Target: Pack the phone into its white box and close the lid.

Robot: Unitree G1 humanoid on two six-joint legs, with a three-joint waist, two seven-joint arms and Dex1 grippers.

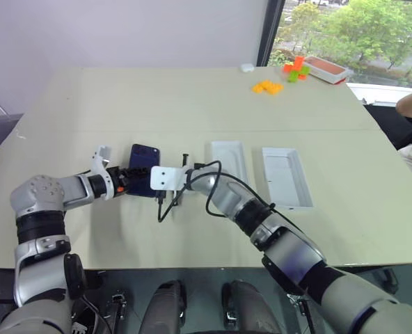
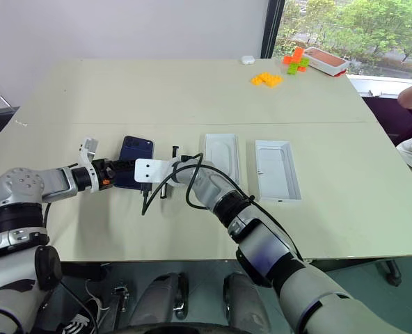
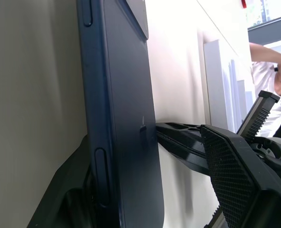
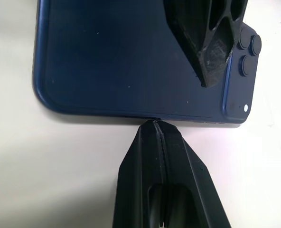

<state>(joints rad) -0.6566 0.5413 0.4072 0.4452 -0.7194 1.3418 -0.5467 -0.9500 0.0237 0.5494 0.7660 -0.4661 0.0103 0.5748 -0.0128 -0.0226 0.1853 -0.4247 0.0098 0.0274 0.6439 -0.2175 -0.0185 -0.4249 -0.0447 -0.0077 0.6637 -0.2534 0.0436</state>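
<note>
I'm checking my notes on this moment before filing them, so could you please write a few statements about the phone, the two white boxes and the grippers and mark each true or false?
1. The phone lies inside a white box. False: it lies on the table, left of both.
2. The right gripper is shut, its tip at the phone's edge. True.
3. The left gripper is shut. False: its fingers stand open, one on each side of the phone.
4. The white box and the lid lie side by side, both open side up. True.
5. Orange blocks sit at the far side. True.
</note>
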